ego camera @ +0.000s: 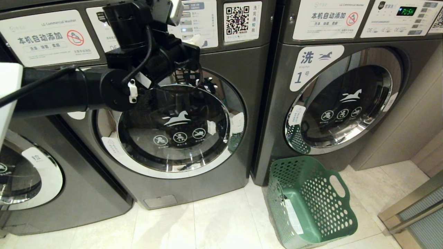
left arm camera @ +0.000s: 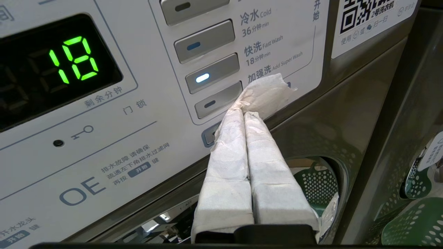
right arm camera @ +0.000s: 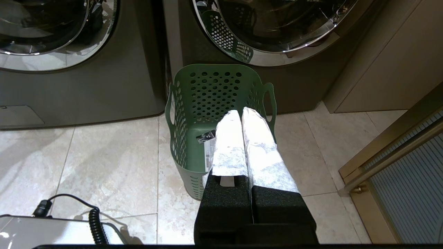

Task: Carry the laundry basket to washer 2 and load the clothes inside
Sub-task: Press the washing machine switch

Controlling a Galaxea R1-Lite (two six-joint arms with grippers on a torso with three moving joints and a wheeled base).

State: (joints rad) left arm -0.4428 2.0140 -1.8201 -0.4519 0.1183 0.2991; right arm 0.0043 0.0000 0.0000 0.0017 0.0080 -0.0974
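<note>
Basket first: the laundry basket (ego camera: 311, 200) stands empty on the pale tiled floor (ego camera: 214, 224), just below the right gripper (right arm camera: 242, 116), whose wrapped jaws are pressed together on nothing. Only a label lies against its inner wall. Washer 2 (ego camera: 180, 128) has its door closed. The left gripper (left arm camera: 244, 110), jaws pinched together, has its tips touching a button (left arm camera: 218, 100) on the control panel (left arm camera: 138, 114). Beside it stands washer 1 (ego camera: 346, 103), door also closed.
</note>
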